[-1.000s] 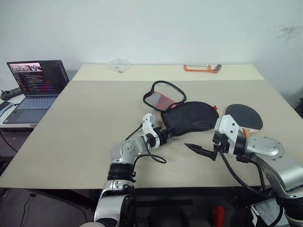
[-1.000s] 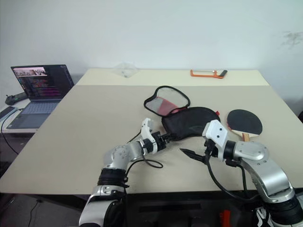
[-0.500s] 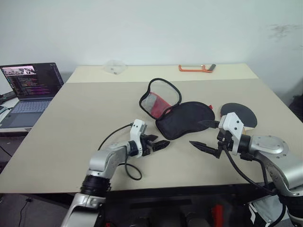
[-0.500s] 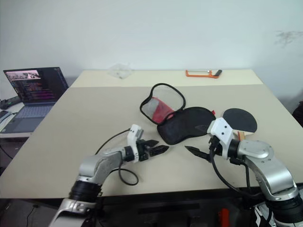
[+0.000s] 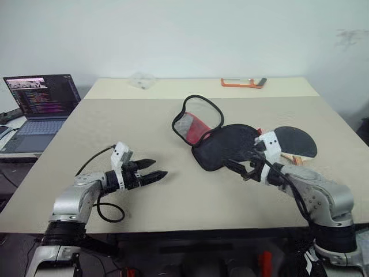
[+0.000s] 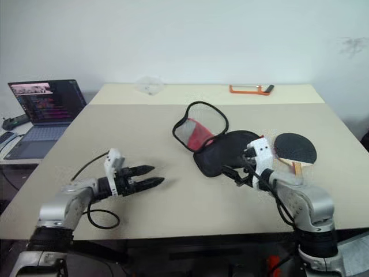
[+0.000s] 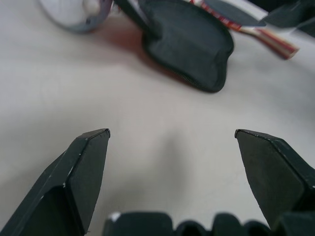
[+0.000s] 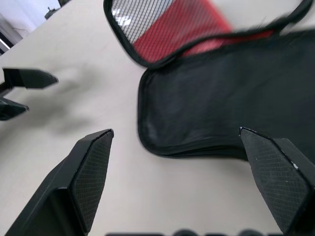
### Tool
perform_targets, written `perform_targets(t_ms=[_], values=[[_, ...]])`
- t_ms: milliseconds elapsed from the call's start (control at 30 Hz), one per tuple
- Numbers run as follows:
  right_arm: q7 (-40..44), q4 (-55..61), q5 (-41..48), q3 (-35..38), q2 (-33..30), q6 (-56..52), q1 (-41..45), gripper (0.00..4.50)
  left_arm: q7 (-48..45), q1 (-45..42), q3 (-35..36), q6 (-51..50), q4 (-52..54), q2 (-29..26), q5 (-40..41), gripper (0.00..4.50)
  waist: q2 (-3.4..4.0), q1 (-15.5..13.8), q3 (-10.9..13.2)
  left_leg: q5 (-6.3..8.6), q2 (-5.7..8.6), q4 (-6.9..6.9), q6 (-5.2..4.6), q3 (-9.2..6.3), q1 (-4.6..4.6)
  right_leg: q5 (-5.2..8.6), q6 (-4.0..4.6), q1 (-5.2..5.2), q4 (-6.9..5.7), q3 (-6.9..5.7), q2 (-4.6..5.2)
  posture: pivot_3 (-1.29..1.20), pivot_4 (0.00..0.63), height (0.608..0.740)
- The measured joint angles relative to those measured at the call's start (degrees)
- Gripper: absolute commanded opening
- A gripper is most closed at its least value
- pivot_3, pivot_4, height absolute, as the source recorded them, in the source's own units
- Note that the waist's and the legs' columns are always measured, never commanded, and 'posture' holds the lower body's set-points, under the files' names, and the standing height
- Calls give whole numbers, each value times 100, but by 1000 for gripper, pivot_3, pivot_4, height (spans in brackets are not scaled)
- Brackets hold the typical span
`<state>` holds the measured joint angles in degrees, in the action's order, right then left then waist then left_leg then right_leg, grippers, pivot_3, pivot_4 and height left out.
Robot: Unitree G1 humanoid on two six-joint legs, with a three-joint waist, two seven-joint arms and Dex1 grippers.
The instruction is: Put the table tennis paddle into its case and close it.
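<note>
Table (image 5: 115, 133): large, pale beige top, with a second narrower section butted against its far edge. It bears every item below except the laptop.

Laptop (image 5: 43, 101): open, screen lit, on a lower surface off the table's left edge.

Case (image 5: 222, 144): soft black pouch lying flat near the table's middle, unzipped. Its lid flap (image 5: 196, 118), black-edged with a red panel and mesh, stands raised at the far left end of the pouch. Nothing can be seen lying inside the case.

Paddle (image 5: 294, 141): round black blade flat on the table, just beside the right end of the case and outside it. Handle of light wood with red and dark stripes, pointing toward the near edge and partly hidden behind the right arm.

Right gripper (image 6: 239, 168): hovering at the near right edge of the case, fingers spread wide, holding nothing. In its wrist view the black pouch and red mesh flap lie between the two fingers (image 8: 91, 162).

Left gripper (image 5: 151, 169): low over bare table, well to the left of the case, pointing toward it. Fingers (image 7: 86, 162) wide apart and empty.

Orange-framed tool (image 5: 242, 83): flat near the far edge, right of centre.

Clear plastic object (image 5: 141, 81): small, near the far edge, left of centre.
</note>
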<state>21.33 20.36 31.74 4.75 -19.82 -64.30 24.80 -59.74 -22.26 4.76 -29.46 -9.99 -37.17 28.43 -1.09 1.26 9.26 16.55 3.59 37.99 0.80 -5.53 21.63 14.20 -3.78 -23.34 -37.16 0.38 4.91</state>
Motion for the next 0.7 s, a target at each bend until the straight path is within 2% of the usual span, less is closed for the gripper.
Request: perform_targets(t_ms=[200, 500, 700], values=[[-402, -336, -133, -213, 415, -153, 74, 4500, -104, -358, -10, 17, 388, 91, 71, 4461, 1, 23, 0, -10, -1, -7, 18, 3, 24, 0, 0, -29, 6, 5, 0, 0, 150, 740], [-592, -454, -178, -277, 424, -474, 74, 4500, -110, -476, -98, 0, 522, 217, 70, 4461, 2, 55, 1, -9, -4, -7, 16, 10, 21, 0, 0, -32, 1, 2, -13, 0, 150, 740], [-828, -1134, -473, -251, 785, -55, 282, 4500, -95, -675, -162, 4, 491, 289, 54, 4461, 2, 62, 1, -10, -4, -4, 17, 18, 16, -1, 0, -32, -7, 7, -16, 0, 150, 740]])
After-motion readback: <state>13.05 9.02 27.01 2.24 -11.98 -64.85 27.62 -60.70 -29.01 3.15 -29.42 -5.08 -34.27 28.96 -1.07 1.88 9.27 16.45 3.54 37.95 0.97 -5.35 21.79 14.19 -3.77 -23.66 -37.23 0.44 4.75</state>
